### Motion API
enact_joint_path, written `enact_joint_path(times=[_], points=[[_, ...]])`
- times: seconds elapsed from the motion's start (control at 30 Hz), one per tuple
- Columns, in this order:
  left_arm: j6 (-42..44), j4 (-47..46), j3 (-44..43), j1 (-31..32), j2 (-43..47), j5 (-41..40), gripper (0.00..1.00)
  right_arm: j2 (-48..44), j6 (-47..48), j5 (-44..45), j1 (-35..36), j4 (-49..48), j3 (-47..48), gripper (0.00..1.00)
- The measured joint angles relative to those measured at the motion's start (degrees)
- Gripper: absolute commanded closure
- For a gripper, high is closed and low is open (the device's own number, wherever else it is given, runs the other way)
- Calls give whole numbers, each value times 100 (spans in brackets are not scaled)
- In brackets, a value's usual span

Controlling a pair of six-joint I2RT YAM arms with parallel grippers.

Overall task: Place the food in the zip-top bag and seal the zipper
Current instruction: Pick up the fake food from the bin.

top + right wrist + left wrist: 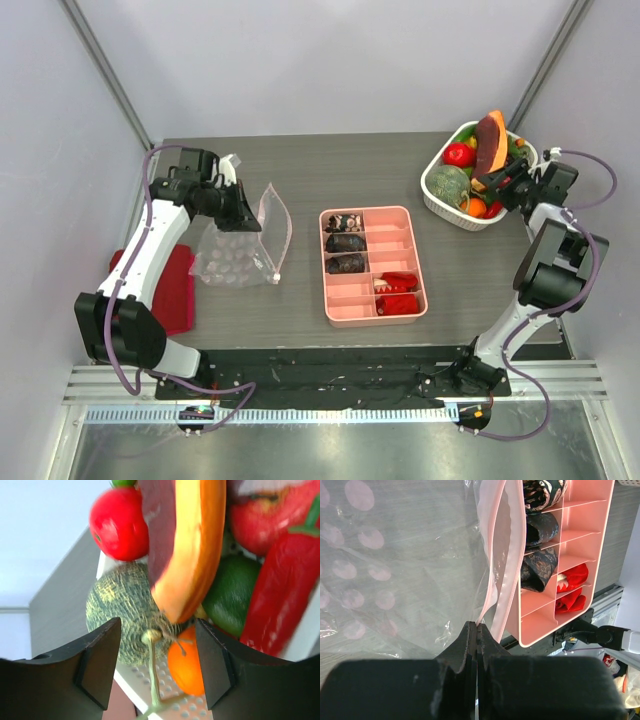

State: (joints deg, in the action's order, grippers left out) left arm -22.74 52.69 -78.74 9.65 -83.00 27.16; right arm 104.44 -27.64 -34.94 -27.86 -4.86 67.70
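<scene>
Bag (232, 255): left-centre of the top view, on the table (330, 170), between the red cloth (170, 290) and the pink tray (350, 300). Apart from the tray.
Bag axis: zip strip (284, 235) runs approx top-to-bottom of the frame. The mouth side is lifted and faces right twd the tray, and the dotted body lies flat to the left.
Bag look: clear, crinkly, pale round dots. In the left wrist view the bag (395, 570) fills the left half. The strip (496, 580) is pinkish-white, and its two halves look parted, meeting near the fingers.
Left gripper (243, 207): fingers together (476, 630), clamped on the bag edge at the strip's near end.
Food (459, 154): upper right of the top view, all in a white basket (433, 197), well apart from the bag. Tomato, orange-skinned wedge (491, 142) standing on end, green netted melon (450, 185).
Right gripper (500, 183): at the basket's right side, jaws apart (157, 625), nothing between them. Melon (120, 615), wedge (192, 545) and tomato (119, 524) lie just ahead of it.
Tray: dark lumps in the upper-left cells, red bits lower right.
</scene>
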Motion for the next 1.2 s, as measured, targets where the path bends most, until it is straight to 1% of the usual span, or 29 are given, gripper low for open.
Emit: enact_joint_path(times=[0.2,0.63,0.8,0.87,0.9,0.97,1.0,1.07,1.1,1.17,1.2], points=[[76,2,0,0,0,0,100,254,-695,-17,-20,-1147,-210,35],[116,11,0,0,-76,11,100,629,-1578,-35,-33,-2490,-592,36],[133,28,0,0,-79,11,100,807,-1700,-35,-33,-2736,-660,34],[162,28,0,0,-81,11,100,811,-1740,-22,-33,-2872,-734,36],[175,31,0,0,-85,11,100,811,-1757,-20,-33,-2942,-765,37],[195,31,0,0,-103,11,100,826,-1797,-13,-33,-3082,-813,42],[199,31,0,0,-114,11,100,848,-1818,-9,-33,-3134,-817,48],[205,31,0,0,-140,15,100,909,-1882,9,-35,-3215,-817,54],[210,33,-2,0,-151,15,100,931,-1912,24,-35,-3230,-817,61],[214,33,-9,0,-166,15,100,953,-1932,31,-39,-3241,-817,67],[214,31,-11,0,-168,15,100,953,-1930,33,-37,-3241,-817,73]])
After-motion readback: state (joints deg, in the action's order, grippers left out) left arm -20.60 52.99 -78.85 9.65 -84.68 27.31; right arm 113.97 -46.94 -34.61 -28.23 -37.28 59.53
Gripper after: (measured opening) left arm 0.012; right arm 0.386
